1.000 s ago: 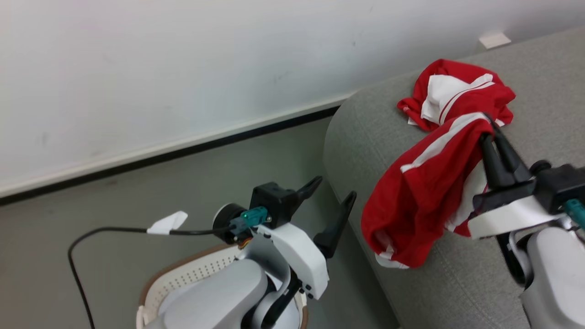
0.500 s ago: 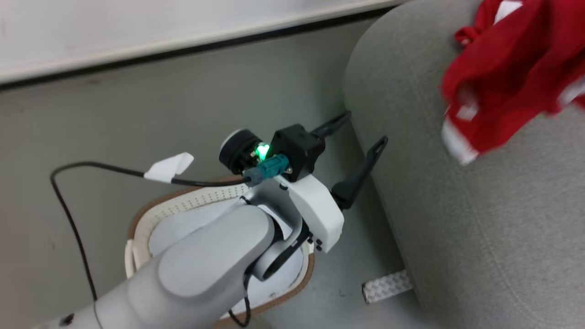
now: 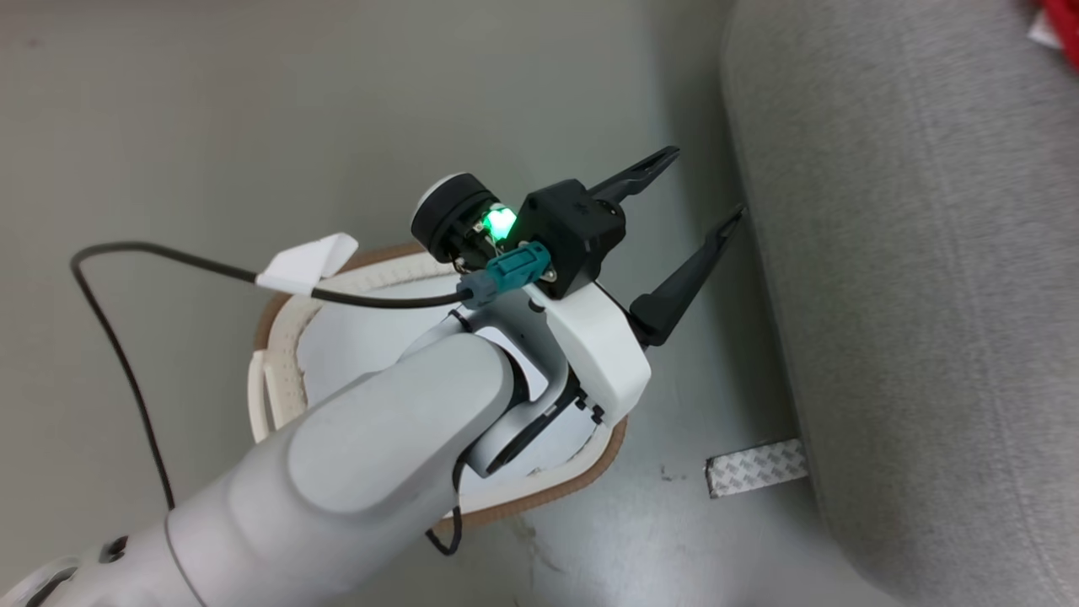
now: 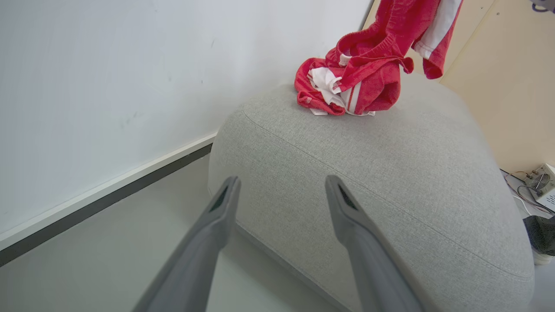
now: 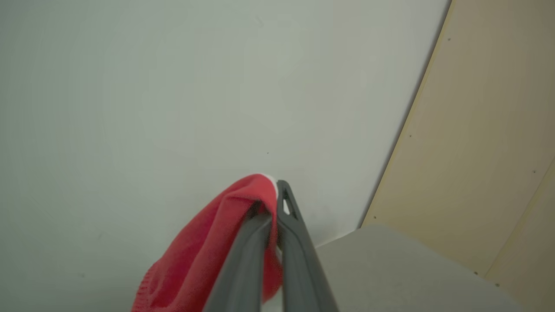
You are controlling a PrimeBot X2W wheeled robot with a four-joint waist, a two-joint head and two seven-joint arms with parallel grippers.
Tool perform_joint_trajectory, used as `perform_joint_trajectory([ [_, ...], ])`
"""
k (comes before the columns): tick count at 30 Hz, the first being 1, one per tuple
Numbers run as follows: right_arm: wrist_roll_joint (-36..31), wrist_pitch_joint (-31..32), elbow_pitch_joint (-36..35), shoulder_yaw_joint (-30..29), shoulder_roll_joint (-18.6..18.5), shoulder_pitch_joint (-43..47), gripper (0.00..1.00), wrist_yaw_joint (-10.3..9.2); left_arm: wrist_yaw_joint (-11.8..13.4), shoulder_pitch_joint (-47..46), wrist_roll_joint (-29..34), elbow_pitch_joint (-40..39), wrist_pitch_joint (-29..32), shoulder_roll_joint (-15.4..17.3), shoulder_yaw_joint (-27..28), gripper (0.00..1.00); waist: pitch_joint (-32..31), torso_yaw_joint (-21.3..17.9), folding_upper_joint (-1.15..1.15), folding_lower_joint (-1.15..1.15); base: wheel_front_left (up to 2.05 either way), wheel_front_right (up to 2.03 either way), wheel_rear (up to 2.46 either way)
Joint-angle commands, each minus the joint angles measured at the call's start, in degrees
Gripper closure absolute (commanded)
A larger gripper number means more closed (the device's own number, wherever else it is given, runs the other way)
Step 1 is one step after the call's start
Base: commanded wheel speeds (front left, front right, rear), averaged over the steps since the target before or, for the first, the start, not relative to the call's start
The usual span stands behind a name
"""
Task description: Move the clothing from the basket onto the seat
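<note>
We see the right jaws shut tight on the clothing point(image 5: 204, 264). In the right wrist view a red fold is pinched btw the two fingers point(image 5: 299, 251) close to their tips, & the rest hangs down to their left. In the left wrist view the clothing point(image 4: 360, 82) is partly down on the seat point(image 4: 390, 173). A red-&-white heap rests on the seat's top nr its far edge, by the wall, while the upper part is drawn up & runs out of the top of that view. The head view has a scrap of red point(image 3: 1060, 21) at the far end of the seat point(image 3: 910, 253).

The left jaws are wide open w/ nothing btw them. Their fingers point(image 3: 687, 274) hang above the floor point(image 3: 169, 126), tips close to the seat's rounded side; we can't tell if the nearer tip touches it. The left arm point(image 3: 379, 455) reaches over the basket point(image 3: 282, 354), which stands on the floor just beside the seat's side. A black cable point(image 3: 388, 302) w/ a white tag point(image 3: 308, 263) loops from the wrist. A white patterned strip point(image 3: 756, 466) lies on the floor against the seat's base.
</note>
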Motion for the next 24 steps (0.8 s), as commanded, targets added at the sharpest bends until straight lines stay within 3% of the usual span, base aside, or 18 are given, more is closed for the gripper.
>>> perform_joint_trajectory([
  [1, -0.9, -0.7, 1.6, -1.3, 0.8, 1.9, 1.0, -0.15, 0.0, -0.5, 0.8, 0.1, -0.3, 0.3, -0.1, 0.0, 1.7, 0.9, 0.0, -0.01, 0.0, 0.0, 0.0],
  [11, -7.4, -8.8, 14.5, -10.6, 7.0, 7.1, 1.0, -0.15, 0.0, -0.8, 1.5, 0.8, -0.5, 2.0, -0.3, 0.0, 4.6, 1.6, 0.0, -0.01, 0.0, 0.0, 0.0],
  [12, -8.1, -9.4, 15.5, -10.7, 7.7, 7.4, 0.92, -0.15, 0.0, -0.6, 1.4, 1.0, -0.7, 2.2, -0.2, 0.0, 4.4, 1.5, 0.0, -0.01, 0.0, 0.0, 0.0],
  [14, -9.3, -10.6, 17.6, -10.5, 8.5, 8.2, 0.6, -0.15, 0.3, 0.2, 1.0, 1.4, -1.1, 2.4, -0.2, 0.0, 3.6, 1.2, 0.0, -0.01, 0.0, 0.0, 0.0],
  [15, -10.0, -11.0, 18.4, -10.0, 8.7, 8.5, 0.35, -0.15, 0.3, 0.6, 0.8, 1.7, -1.3, 2.4, -0.2, 0.0, 3.2, 1.0, 0.0, -0.01, 0.0, 0.0, 0.0],
  [16, -10.6, -11.8, 18.9, -9.5, 8.9, 8.9, 0.01, -0.15, 0.3, 1.0, 0.5, 2.0, -1.4, 2.5, -0.2, 0.0, 2.7, 0.9, 0.0, -0.01, 0.0, 0.0, 0.0],
  [24, -11.0, -14.3, 16.7, -1.8, 10.7, 12.7, 0.0, -0.15, 1.6, 4.1, -1.7, 3.3, -4.2, 3.1, 1.6, 0.0, -2.9, 0.6, 0.0, -0.01, 0.0, 0.0, 0.0],
])
